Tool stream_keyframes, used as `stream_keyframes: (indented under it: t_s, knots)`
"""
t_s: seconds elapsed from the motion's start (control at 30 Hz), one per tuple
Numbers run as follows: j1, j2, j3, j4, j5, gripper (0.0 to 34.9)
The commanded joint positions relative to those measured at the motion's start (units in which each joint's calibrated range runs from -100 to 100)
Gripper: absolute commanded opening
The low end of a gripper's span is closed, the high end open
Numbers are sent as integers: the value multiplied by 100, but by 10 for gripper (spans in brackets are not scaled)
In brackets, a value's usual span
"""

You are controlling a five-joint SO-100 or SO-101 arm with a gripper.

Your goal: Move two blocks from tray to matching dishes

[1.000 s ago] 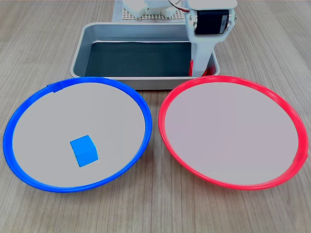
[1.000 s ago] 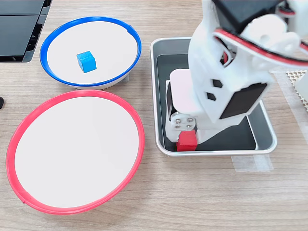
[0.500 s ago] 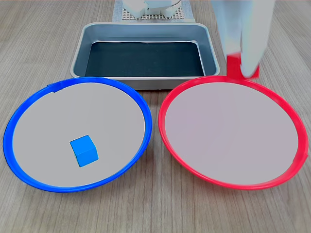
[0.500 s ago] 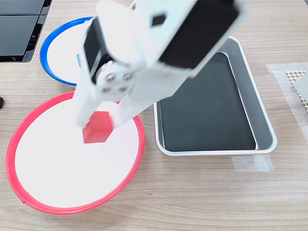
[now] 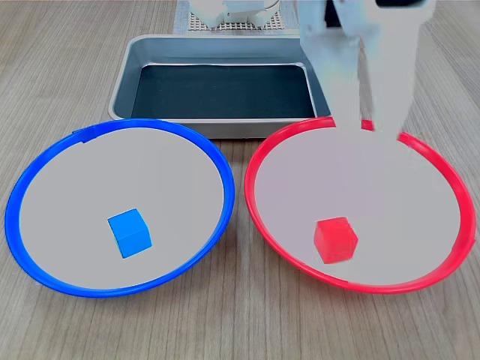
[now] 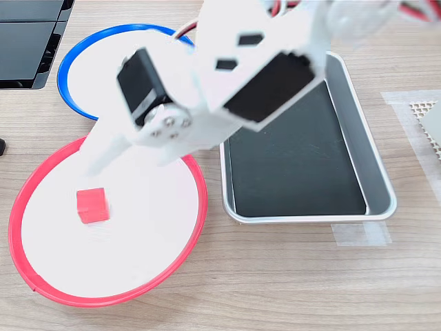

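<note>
First exterior view, lower right of frame: the red block (image 5: 335,239) sits inside the red-rimmed dish (image 5: 264,214), toward the near side of its pale centre and clear of the rim. The second exterior view agrees, showing it at lower left, free of any contact. The block looks slightly blurred in the first exterior view, so whether it has fully settled cannot be confirmed.

The gripper (image 6: 131,147) hangs above the same dish, blurred by motion. In the second exterior view one pale finger (image 6: 103,153) reaches down to the left and ends short of the block; the jaws appear parted and nothing is between them. The first exterior view shows the arm's white body at upper right over the dish's far rim, jaw detail unreadable there.

The blue block (image 5: 130,232) rests in the blue-rimmed dish (image 5: 15,225), lower left of the first exterior view. In the second exterior view the arm hides that block and only part of the dish shows.

The tray (image 5: 124,75), top centre of the first exterior view, shows only its dark bottom; no block remains in it.

Assessment: each block lies in the dish of its own colour, which is the placement the task requires. Sorting appears complete, pending the arm clearing the dish.
</note>
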Motion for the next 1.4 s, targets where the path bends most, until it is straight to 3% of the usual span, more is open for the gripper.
stream_keyframes:
  t_s: [0.0,0.17,0.37,0.47,0.7,1.37]
  knots:
    - [370,-2341,1769,-737,-127,3]
    - [1010,-5480,4764,-1571,-664,2]
    - [1396,-7970,7140,-1125,-689,1]
    - [1556,-8729,7640,-547,-640,1]
    - [1471,-9957,7722,1632,-669,1]
    - [1537,-9966,7722,1838,-718,3]
